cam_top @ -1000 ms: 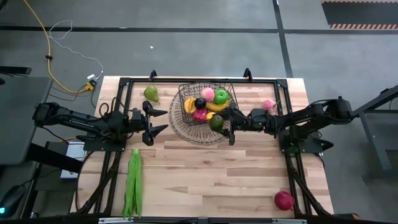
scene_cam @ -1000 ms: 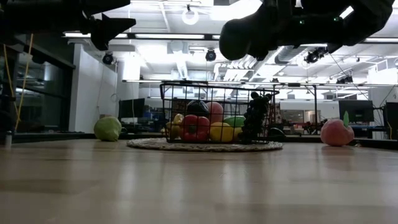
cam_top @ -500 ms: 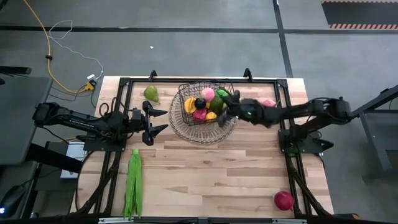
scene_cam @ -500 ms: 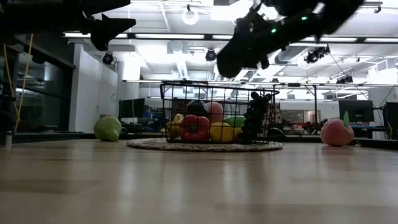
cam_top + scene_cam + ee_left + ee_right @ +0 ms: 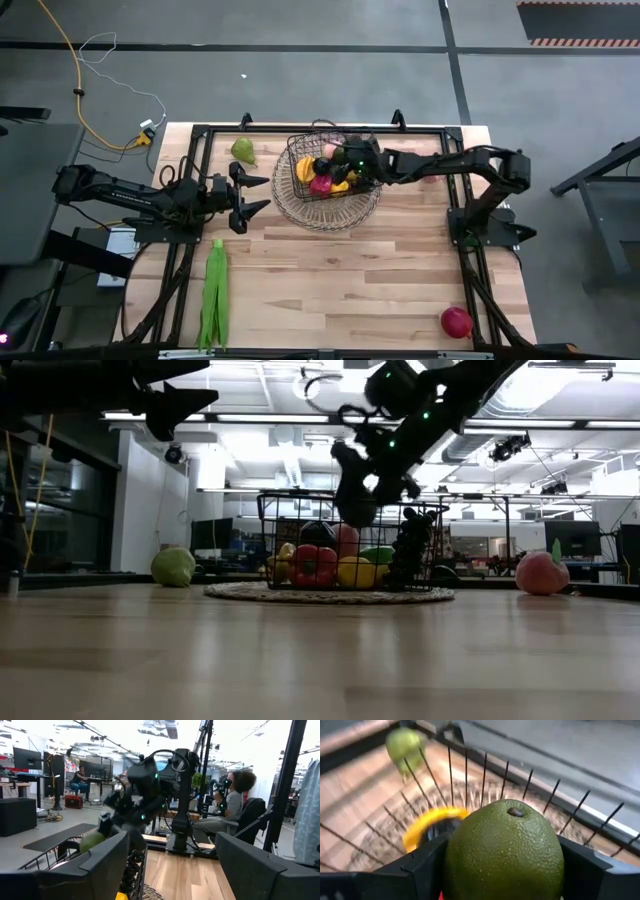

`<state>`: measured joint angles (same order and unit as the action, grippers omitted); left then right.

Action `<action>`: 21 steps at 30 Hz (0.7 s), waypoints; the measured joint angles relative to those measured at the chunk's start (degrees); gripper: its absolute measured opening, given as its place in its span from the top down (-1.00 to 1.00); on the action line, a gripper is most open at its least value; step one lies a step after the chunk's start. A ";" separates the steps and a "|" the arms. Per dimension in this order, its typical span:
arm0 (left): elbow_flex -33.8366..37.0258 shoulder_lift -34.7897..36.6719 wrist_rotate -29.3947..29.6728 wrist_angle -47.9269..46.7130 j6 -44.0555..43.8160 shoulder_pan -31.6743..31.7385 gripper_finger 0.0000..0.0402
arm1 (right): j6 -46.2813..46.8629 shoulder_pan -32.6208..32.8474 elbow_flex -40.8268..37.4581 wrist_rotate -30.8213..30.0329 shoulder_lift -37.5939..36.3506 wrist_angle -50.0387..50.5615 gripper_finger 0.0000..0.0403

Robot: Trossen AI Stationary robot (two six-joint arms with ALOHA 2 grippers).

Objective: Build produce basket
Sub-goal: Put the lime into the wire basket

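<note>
The wire basket (image 5: 292, 205) stands at the table's far middle with a banana (image 5: 303, 168), pink and red pieces, a green apple and dark grapes (image 5: 408, 550) inside. My right gripper (image 5: 347, 160) is over the basket, shut on a round green fruit (image 5: 505, 850). My left gripper (image 5: 262, 194) is open and empty, left of the basket. A green pear (image 5: 243, 150) lies on the table at the far left. Long green pods (image 5: 214, 295) lie at the near left and a red apple (image 5: 456, 322) at the near right. My right gripper pinches the round green fruit between its two fingers (image 5: 422, 862), on two opposite sides (image 5: 455, 855). The fruit's stem dimple (image 5: 515, 812) faces the wrist camera. The fruit is about level with the basket's rim (image 5: 355, 510) and over the fruit inside.
A pink peach-like piece (image 5: 542, 573) lies on the table right of the basket. Dark frame bars (image 5: 200, 160) run along the table's far, left and right sides. A person (image 5: 235, 795) sits in the room beyond the table. Bare wood lies near the table's middle (image 5: 340, 280).
My right gripper has carried the green fruit from the basket's near right rim toward the table's far edge and a little left, over the basket's inside. It has stayed shut on the fruit.
</note>
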<state>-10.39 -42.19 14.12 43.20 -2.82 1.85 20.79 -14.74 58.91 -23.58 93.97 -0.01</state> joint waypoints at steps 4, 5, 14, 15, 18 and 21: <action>0.00 -0.02 0.05 -0.04 0.02 0.00 -0.43 | 0.34 0.07 0.74 0.65 2.02 1.77 -0.48; 0.00 0.00 0.05 -0.06 0.02 0.00 -0.43 | 0.06 0.04 0.72 1.24 2.29 1.91 -0.48; 0.02 -0.01 0.18 -0.03 0.02 0.00 -0.43 | -0.06 0.07 0.70 4.68 2.12 7.45 -0.49; 0.02 0.00 0.18 0.00 0.02 0.00 -0.43 | -0.06 0.04 0.70 4.68 2.12 8.27 -0.49; 0.02 0.00 0.19 0.00 0.02 0.00 -0.43 | 0.29 0.05 0.68 4.33 2.12 8.79 -0.49; 0.02 0.00 0.30 -0.02 0.02 0.00 -0.43 | 0.20 0.15 0.68 3.78 2.12 8.76 -0.51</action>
<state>-10.37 -42.19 14.43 43.18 -2.81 1.85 20.99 -14.59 59.59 -19.79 96.09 8.75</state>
